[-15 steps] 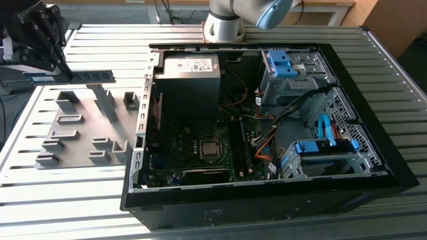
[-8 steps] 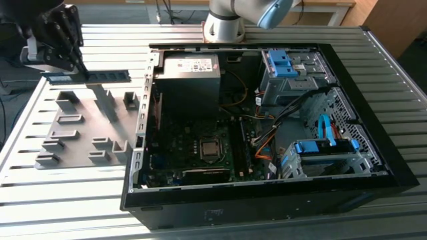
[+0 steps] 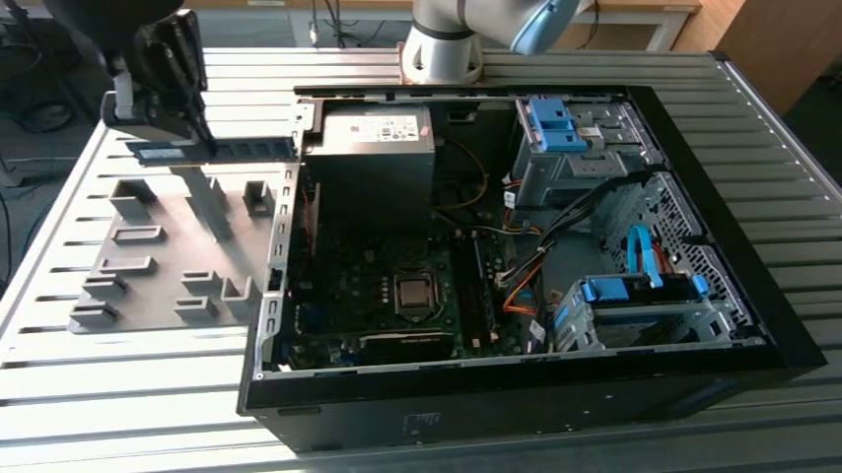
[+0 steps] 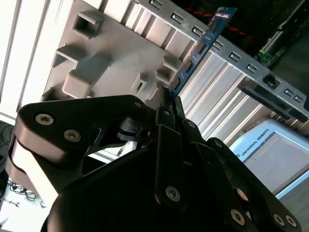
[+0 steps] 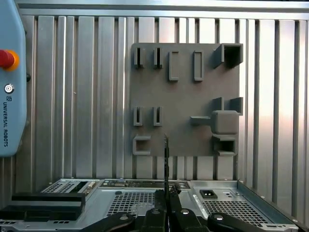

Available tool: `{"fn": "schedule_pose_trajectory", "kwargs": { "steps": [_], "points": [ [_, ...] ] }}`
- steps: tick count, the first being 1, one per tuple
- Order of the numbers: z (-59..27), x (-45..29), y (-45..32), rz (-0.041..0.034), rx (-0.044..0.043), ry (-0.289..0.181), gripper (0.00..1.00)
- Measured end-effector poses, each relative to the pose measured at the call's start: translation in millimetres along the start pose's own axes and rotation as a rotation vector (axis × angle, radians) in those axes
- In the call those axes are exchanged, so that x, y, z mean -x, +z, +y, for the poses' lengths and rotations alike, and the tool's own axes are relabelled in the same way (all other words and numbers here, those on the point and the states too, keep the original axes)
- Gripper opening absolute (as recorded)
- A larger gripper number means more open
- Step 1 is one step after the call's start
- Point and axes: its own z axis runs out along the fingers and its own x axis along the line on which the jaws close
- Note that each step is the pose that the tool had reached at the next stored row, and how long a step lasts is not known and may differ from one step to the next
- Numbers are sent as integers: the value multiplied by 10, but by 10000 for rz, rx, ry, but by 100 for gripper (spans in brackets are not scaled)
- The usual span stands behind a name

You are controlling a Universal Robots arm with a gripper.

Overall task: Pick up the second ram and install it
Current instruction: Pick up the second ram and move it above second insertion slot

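Note:
The second ram (image 3: 217, 150) is a long thin blue-green stick held level above the slatted table, just outside the computer case's wall on the exterior view's left. My gripper (image 3: 195, 138) is shut on it from above. In the second wrist view the stick (image 4: 200, 46) juts out from between the black fingers (image 4: 166, 108). The first wrist view shows the ram (image 5: 166, 162) edge-on, rising from the gripper (image 5: 167, 195). The open computer case (image 3: 736, 256) lies on its side with the motherboard (image 3: 382, 286) and its CPU socket (image 3: 414, 293) exposed.
A grey fixture plate (image 3: 172, 246) with raised holders lies on the table beside the case and under the gripper, and shows as (image 5: 183, 106) in the first wrist view. Blue drive clips (image 3: 559, 123) and cables sit inside the case. A teach pendant (image 5: 9, 77) lies on the table.

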Motion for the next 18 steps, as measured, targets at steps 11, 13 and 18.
{"fn": "schedule_pose_trajectory", "kwargs": {
  "steps": [11, 13, 18],
  "points": [
    [-493, 3, 11, -1, -1, 0, 14],
    [-588, 4, 13, -1, 0, -2, 14],
    [-812, 6, 19, -1, 0, 0, 14]
  ]
}}
